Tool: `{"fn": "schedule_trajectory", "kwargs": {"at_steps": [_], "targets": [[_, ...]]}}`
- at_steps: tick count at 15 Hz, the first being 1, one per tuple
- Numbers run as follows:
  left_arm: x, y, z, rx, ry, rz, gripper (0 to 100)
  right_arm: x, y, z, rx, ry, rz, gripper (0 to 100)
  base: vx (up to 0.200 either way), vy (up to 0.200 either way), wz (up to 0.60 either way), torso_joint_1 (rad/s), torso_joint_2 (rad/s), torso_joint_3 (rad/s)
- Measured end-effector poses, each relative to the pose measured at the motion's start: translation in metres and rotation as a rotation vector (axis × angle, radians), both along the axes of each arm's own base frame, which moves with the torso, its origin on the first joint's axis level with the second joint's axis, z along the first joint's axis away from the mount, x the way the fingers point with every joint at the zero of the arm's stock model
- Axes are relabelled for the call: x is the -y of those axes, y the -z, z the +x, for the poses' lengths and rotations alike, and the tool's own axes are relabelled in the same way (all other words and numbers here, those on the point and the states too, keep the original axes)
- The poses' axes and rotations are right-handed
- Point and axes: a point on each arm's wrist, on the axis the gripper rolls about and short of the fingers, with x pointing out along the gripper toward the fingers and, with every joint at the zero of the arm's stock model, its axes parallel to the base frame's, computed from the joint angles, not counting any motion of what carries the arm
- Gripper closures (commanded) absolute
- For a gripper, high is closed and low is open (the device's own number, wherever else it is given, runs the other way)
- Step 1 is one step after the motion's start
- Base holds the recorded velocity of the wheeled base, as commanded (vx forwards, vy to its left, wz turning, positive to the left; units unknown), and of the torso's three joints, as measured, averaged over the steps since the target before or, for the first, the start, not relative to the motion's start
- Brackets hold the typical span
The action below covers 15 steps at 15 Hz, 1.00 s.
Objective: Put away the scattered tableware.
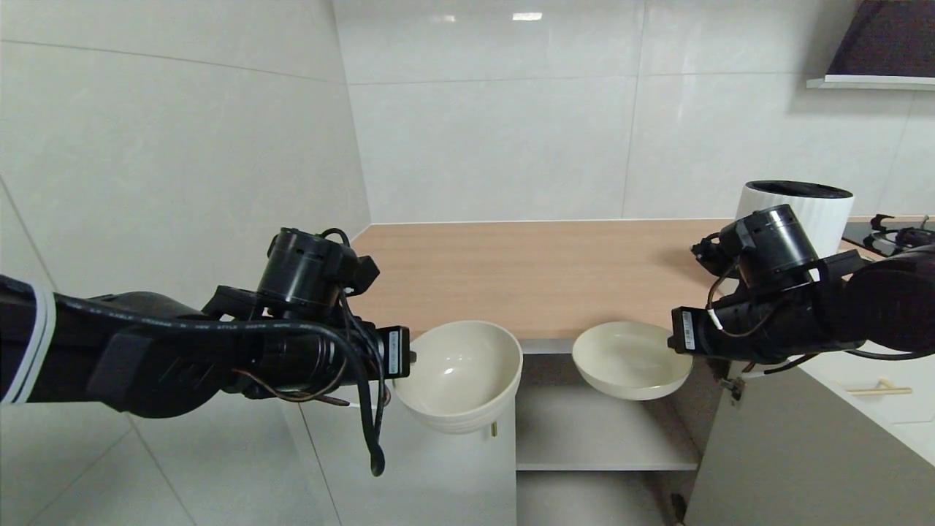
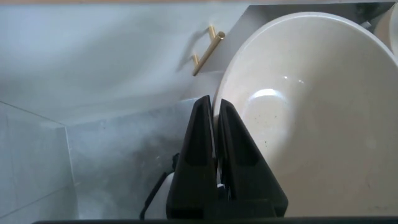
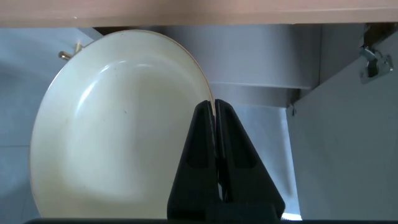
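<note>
1. The left gripper [image 1: 409, 356] [image 2: 215, 106] has its two black fingers pinched nearly together on the rim of a deep, round cream ceramic bowl [image 1: 460, 372] [image 2: 311, 112]. One finger is inside the wall and one outside. The bowl hangs in the air in front of the counter edge, its opening tipped up.
2. The right gripper [image 1: 670, 340] [image 3: 214, 109] is clamped the same way (fingers a rim's thickness apart) on the edge of a shallow, round cream ceramic dish [image 1: 628, 358] [image 3: 118, 124]. The dish is held in the air beside the bowl, the two apart and at about the same height.
3. Behind and below both pieces is an open grey cabinet under the counter, with a flat pale shelf [image 1: 592, 431] inside.
4. The cabinet's grey door [image 1: 774, 453] is swung out on the right, and a metal hinge [image 3: 373, 59] shows near its top.
5. Left of the opening, a closed white cabinet front carries a small brass bar handle [image 2: 207, 51], just behind the bowl.
6. Above runs a light wooden countertop [image 1: 540, 270].
7. At its far right stands a white ribbed cylindrical container with a dark top [image 1: 803, 208], and beside it the black grates of a gas hob [image 1: 891, 235].
8. Glossy white wall tiles [image 1: 497, 131] close the corner, and a dark range hood [image 1: 884, 44] hangs at the upper right.
</note>
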Motion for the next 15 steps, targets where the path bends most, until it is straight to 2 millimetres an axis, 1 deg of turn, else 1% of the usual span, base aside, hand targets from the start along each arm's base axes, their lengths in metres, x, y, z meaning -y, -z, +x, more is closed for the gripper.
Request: {"fn": "schedule_trajectory", "kwargs": {"at_steps": [2, 5, 15], "targets": [[0.0001, 0.0008, 0.0006, -0.002, -0.002, 0.002, 100, -0.0002, 0.0026, 0.0017, -0.002, 0.012, -0.014, 100, 0.0, 0.0, 0.0, -0.102, 0.25, 0.146], [0.0002, 0.0015, 0.0008, -0.004, -0.002, 0.004, 100, -0.0006, 0.0044, 0.0027, -0.007, 0.012, -0.016, 100, 0.0, 0.0, 0.0, -0.168, 0.42, 0.253], [0.0009, 0.0042, 0.0023, -0.011, -0.004, 0.009, 100, -0.0014, 0.0076, 0.005, -0.007, 0.014, -0.018, 100, 0.0, 0.0, 0.0, -0.156, 0.45, 0.301]]}}
